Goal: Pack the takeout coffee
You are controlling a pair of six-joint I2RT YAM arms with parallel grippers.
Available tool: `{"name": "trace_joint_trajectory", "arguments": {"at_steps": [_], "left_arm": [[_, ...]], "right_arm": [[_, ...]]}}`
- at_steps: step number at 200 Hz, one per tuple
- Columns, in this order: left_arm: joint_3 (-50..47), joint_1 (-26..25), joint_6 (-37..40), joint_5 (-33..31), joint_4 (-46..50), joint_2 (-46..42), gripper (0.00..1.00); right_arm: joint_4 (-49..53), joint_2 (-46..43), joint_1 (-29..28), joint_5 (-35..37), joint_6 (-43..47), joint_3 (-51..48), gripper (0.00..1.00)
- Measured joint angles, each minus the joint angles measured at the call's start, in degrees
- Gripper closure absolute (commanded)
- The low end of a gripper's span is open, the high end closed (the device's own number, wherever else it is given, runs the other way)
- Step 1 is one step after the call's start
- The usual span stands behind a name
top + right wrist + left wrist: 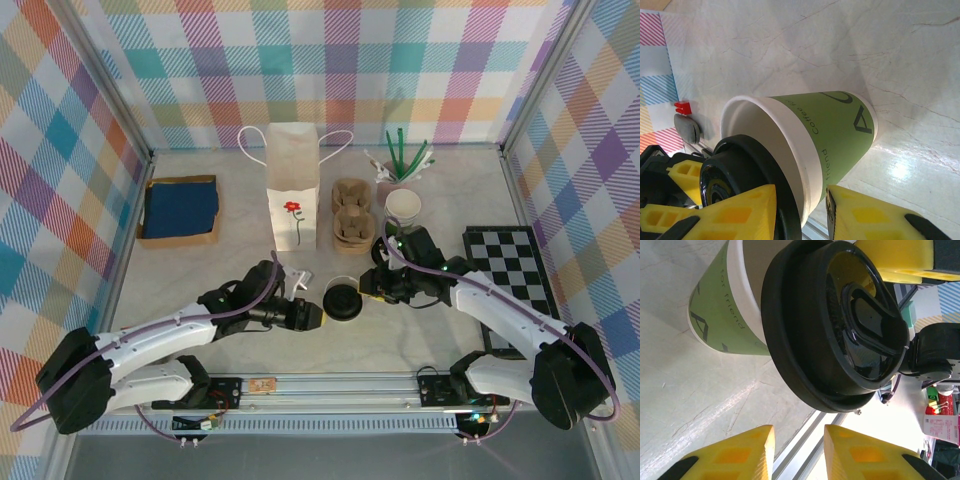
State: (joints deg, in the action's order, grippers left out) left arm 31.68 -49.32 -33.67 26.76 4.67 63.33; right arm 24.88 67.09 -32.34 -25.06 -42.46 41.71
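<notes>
The takeout coffee [343, 300], a green paper cup [840, 135] under a black lid [840, 325], stands on the table between my two grippers. My right gripper [801, 192] comes at it from the right. One yellow finger lies over the lid's edge, the other presses the green wall, so it is shut on the cup. The lid sits tilted, with the white rim showing beside it. My left gripper [799, 435] is just left of the cup [715, 315], a little short of the lid. Its fingers stand apart with nothing between them.
A tall white paper bag [293, 195] with a red flower stands behind the cup. A cardboard cup carrier [351, 225] lies to the bag's right, with an open cup [404, 207] beyond it. A blue-lined tray [180, 210] sits at the left and a chequered board [510, 270] at the right.
</notes>
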Motion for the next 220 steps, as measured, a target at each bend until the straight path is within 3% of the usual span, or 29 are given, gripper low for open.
{"name": "trace_joint_trajectory", "arguments": {"at_steps": [220], "left_arm": [[0.09,-1.18,-0.22,-2.34,-4.48,4.83,0.72]], "right_arm": [[0.07,-0.92,0.0,0.5,0.02,0.57,0.65]]}}
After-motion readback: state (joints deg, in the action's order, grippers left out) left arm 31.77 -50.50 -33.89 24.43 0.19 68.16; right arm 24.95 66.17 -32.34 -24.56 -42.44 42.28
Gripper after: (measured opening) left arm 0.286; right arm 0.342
